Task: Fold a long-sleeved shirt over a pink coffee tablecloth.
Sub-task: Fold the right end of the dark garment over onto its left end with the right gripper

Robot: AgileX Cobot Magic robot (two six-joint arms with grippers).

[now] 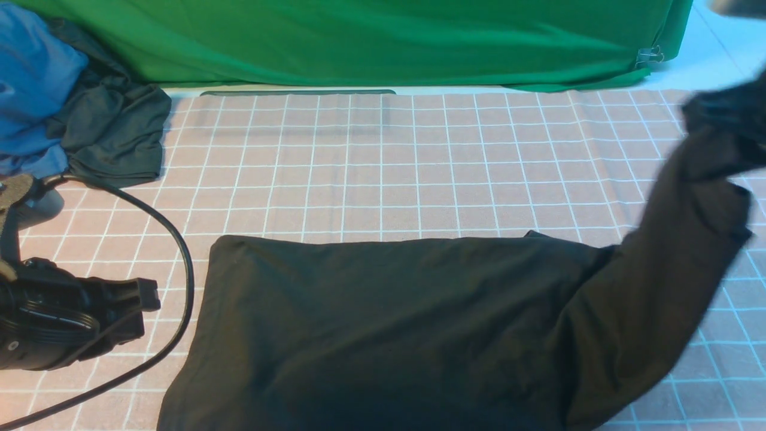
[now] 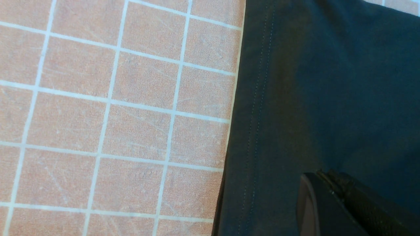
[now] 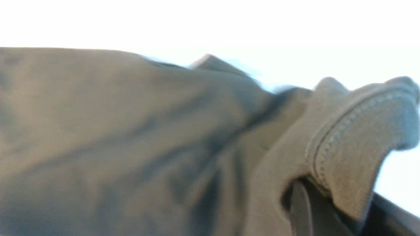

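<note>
Matte black shirt [image 1: 383, 323], rectangle on gridded pink cloth [image 1: 383, 167]. R gripper [image 3: 338, 213] clamps stitched cuff [image 3: 354, 131]. L gripper [image 1: 149, 296] clenched, empty, left of shirt; open cloth beyond.

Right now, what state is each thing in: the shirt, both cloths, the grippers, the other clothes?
shirt: body flat on the pink cloth, sleeve lifted on the right.
pink cloth: spread flat, lightly creased.
left gripper: shut, empty, beside the shirt's left edge.
right gripper: shut on the cuff, raised.
grey-green garment and blue garment: bunched together, far left.
green cloth: draped at the back.
</note>
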